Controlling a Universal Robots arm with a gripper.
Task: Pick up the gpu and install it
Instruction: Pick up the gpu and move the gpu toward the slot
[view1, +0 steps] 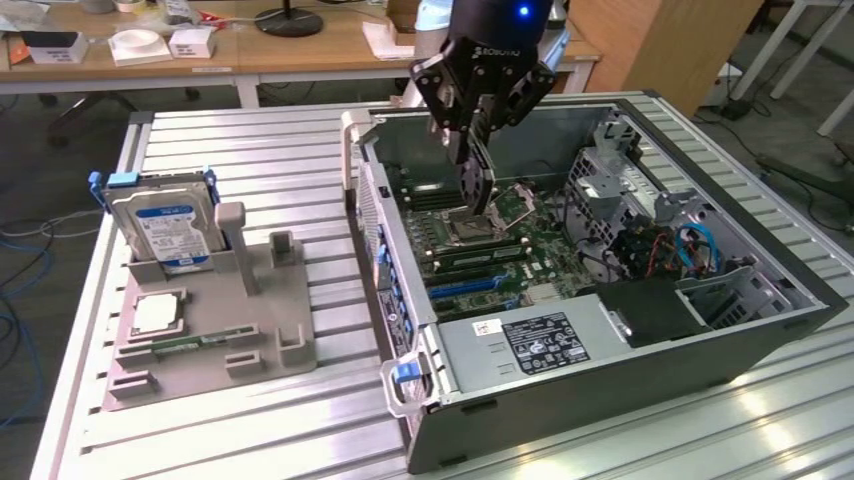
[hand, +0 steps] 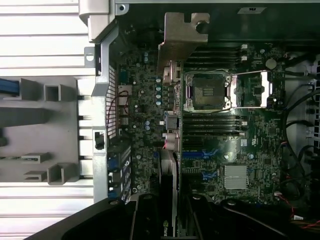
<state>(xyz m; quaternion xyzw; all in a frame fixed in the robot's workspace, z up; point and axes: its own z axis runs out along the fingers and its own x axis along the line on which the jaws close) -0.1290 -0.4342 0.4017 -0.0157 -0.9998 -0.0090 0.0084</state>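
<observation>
My gripper (view1: 470, 135) hangs over the open computer case (view1: 747, 330), shut on the gpu (view1: 475, 185). The card is thin and dark and hangs on edge below the fingers, above the motherboard (view1: 497, 262) near the CPU socket (view1: 491, 215). In the wrist view the gpu (hand: 169, 187) runs edge-on away from my gripper (hand: 170, 222), and its silvery metal bracket (hand: 181, 36) sits at the far end. Below it lie the motherboard (hand: 142, 100), the open socket (hand: 207, 92) and blue expansion slots (hand: 200, 155). The card looks clear of the board, not seated in a slot.
A grey fixture tray (view1: 274, 330) lies on the slatted table at the exterior view's left. It holds an upright blue-labelled hard drive (view1: 163, 225) and a small square CPU chip (view1: 158, 312). Inside the case are a power supply (view1: 534, 340), drive cages and cables (view1: 694, 245).
</observation>
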